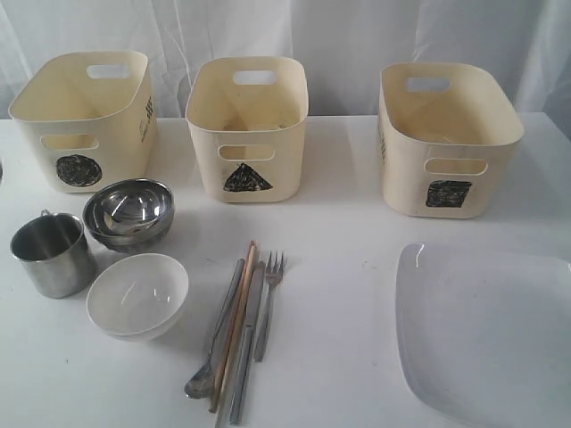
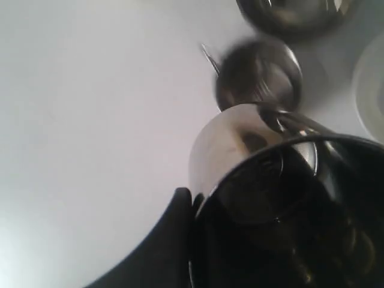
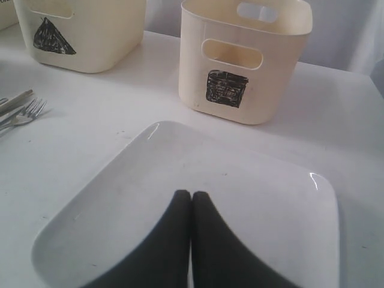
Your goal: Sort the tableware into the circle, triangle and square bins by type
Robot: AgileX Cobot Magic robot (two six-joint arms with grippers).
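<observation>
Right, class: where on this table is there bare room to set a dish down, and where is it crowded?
Free: the strip between the fork and the plate; the gap between the triangle bin and square bin. Crowded: mug, steel bowl and white bowl huddle at left.

The right pincer (image 3: 191, 201) hangs over the plate (image 3: 252, 192). The square bin (image 3: 243, 60) stands beyond it, with the triangle bin (image 3: 78, 30) and fork (image 3: 30, 111) to its left. In the left pincer (image 2: 191, 205) sits the held mug (image 2: 234, 138). Below it on the tabletop (image 2: 90, 120) stands a second mug (image 2: 258, 75), with a bowl (image 2: 294, 12) past that.
</observation>
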